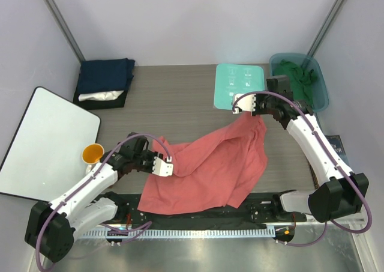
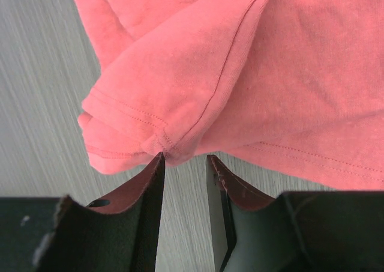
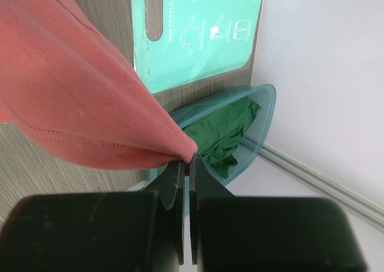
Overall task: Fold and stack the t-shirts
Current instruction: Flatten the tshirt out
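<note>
The red shirt (image 1: 210, 170) lies crumpled mid-frame on the counter (image 1: 174, 98), the right hand (image 3: 186, 164) pinching its upper-right corner aloft and the left hand (image 2: 185, 164) open at a sleeve (image 2: 129, 125), which I'd say it needs to grip before spreading the cloth flat.

Desk (image 1: 174, 104), top view.
- Spread t-shirt (image 1: 210, 167): centre, toward near edge, between the arms.
- Left end effector (image 1: 163, 166): at the shirt's left edge, jaws apart, sleeve hem at their tips.
- Right end effector (image 1: 245, 104): pinched on the far right corner, cloth lifted off the desk.
- Board (image 1: 240, 83): just behind that corner.
- Bin (image 1: 324, 86): right of board; loose t-shirt (image 1: 297, 74) inside.
- Folded t-shirts (image 1: 105, 80): stacked, far left corner.
- Cup (image 1: 93, 154): left of the left end effector, beside panel (image 1: 48, 140).
</note>
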You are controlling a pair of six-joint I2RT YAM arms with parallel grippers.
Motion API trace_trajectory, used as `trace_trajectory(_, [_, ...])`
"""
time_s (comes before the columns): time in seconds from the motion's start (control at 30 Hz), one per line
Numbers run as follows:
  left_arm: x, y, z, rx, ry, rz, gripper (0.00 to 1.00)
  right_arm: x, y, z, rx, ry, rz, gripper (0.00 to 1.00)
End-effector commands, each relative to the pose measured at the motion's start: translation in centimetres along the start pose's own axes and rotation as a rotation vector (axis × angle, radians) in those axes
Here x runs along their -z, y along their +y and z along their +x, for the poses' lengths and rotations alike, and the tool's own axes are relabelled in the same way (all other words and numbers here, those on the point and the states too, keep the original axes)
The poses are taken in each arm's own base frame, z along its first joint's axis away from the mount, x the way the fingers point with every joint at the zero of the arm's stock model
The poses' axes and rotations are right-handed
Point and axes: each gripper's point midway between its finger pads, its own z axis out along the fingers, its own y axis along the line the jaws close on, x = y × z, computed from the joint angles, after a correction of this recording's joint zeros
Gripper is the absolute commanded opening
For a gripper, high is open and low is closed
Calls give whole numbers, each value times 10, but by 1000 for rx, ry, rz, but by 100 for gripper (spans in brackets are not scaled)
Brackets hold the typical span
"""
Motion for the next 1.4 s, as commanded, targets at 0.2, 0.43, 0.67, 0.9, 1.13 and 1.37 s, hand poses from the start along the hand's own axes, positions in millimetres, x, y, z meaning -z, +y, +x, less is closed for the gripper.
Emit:
trace_trajectory(0.2, [17,7,-13,-14,-42,-32,34,13,-25,-3,-17,6,90,1])
trace_trajectory(0.43, [12,4,-14,-12,-57,-19,34,14,-29,-4,-17,6,99,1])
trace_trajectory(0.67, [3,-4,-9,-17,-55,-4,34,15,-32,-4,-26,7,106,1])
trace_trajectory(0.9, [-6,-5,-5,-17,-52,9,34,16,-35,-4,-28,11,115,1])
trace_trajectory(1.13, [-14,-4,-3,-21,-54,6,33,17,-35,-5,-36,11,118,1])
trace_trajectory(1.37, [-20,-6,-1,-10,-51,30,33,19,-35,-6,-41,7,125,1])
